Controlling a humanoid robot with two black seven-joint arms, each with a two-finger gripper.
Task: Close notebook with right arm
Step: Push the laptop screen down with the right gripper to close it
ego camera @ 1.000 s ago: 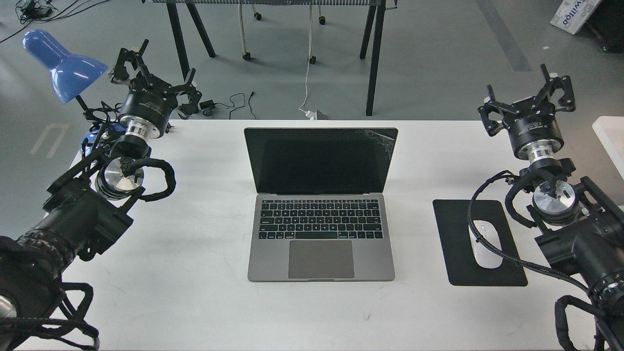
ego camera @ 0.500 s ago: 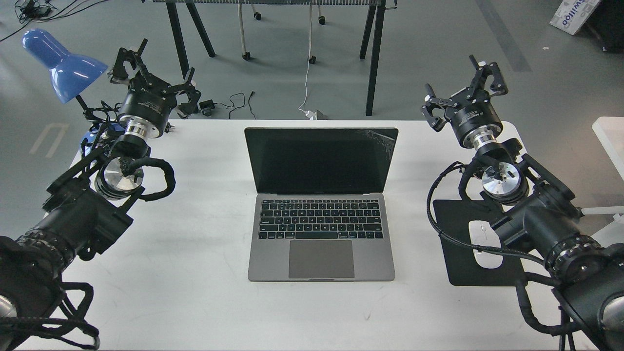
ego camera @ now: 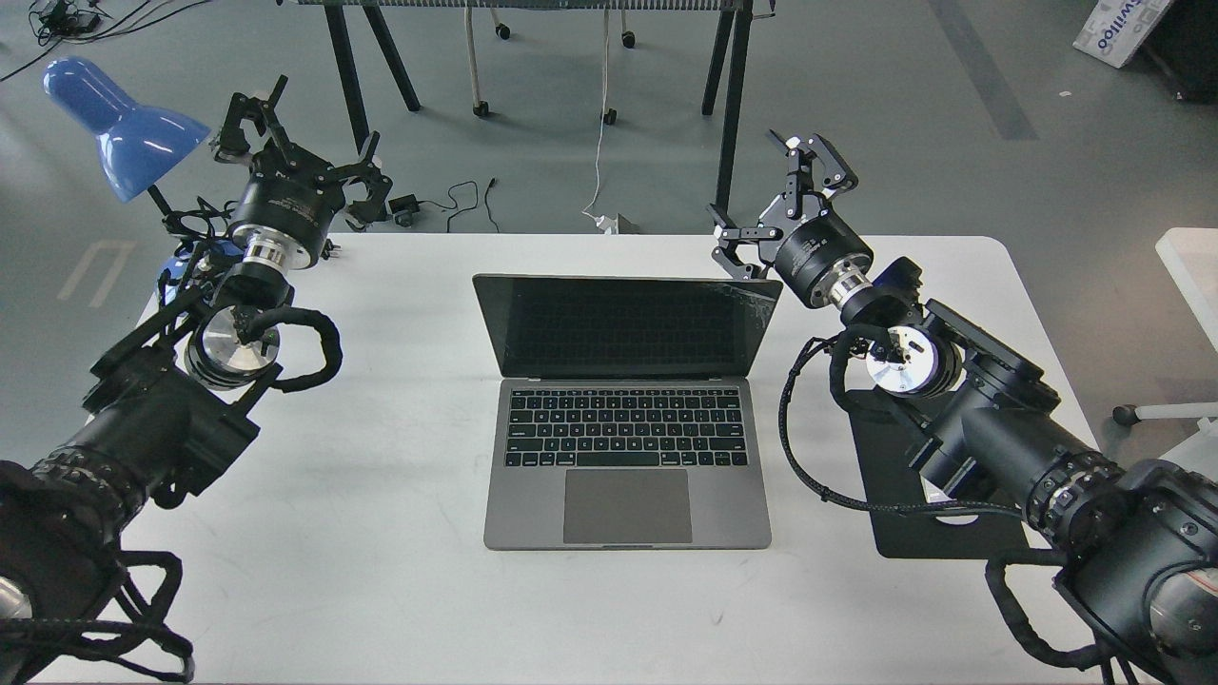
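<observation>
Head view: notebook [ego camera: 626,447] mid-bench, lid now tipped forward from a second ago, top edge lower. Mouse pad [ego camera: 904,533] to its right, half hidden by right arm. Right gripper [ego camera: 775,209] has swung in from bench's [ego camera: 381,590] right side to lid's far right corner, jaws spread, apparently pushing lid. Closing seems begun, far from done. Left gripper [ego camera: 290,157] unmoved far left beside blue lamp [ego camera: 119,128], jaws spread.

Partial blue lettering "willoo" (cropped, tilted) on a white box [ego camera: 1121,29] at top right.
</observation>
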